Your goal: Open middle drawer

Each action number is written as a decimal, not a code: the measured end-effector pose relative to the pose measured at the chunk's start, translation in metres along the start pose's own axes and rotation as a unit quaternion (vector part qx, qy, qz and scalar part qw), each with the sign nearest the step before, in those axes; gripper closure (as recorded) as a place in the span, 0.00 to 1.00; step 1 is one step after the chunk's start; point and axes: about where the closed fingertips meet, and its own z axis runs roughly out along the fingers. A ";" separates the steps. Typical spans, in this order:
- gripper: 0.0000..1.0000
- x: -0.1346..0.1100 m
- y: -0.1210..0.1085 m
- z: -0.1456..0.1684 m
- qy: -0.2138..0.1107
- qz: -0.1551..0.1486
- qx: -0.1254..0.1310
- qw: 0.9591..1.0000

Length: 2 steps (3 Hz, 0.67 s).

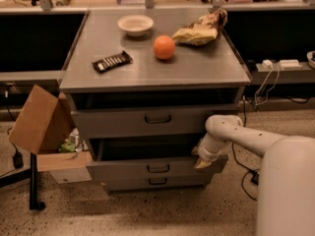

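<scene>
Speckled flooring surrounds a grey metal cabinet (197, 68) with three drawers, set against a row of dark-fronted workbenches.

1. Gripper (201, 162): located at the right end of the middle drawer (123, 170), against the top edge of its front panel. Its pale tip points down and to the left. It is apart; whether it is clamped on the panel cannot be told. The white arm (246, 135) runs up and to the right of it, back to the robot body (288, 191).
2. Middle drawer: extends to the left of the gripper at the same height. It stands pulled out from the cabinet, with a dark opening above its front. Its small dark handle (158, 168) sits centred, left of the gripper.
3. Top drawer (113, 123): above and left of the gripper, taller-fronted, also standing partly out.
4. Bottom drawer (128, 183): below and left of the gripper, thinnest front, set further back than the middle drawer.
5. Cabinet top, well above the gripper: a white bowl (135, 24) at the rear, an orange (164, 47) near the centre, a crumpled yellow bag (199, 30) directly above the gripper, and a dark snack bar (112, 61) furthest left.
6. Far left of the gripper: an open cardboard box (42, 119) beside the cabinet.
7. Upper right of the gripper: a white power strip (280, 64) with cables.
</scene>
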 end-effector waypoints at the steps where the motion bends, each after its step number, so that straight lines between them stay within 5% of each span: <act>1: 0.84 0.000 0.000 0.000 0.000 0.000 0.000 1.000; 2: 0.62 0.000 0.000 0.000 0.000 0.000 0.000 1.000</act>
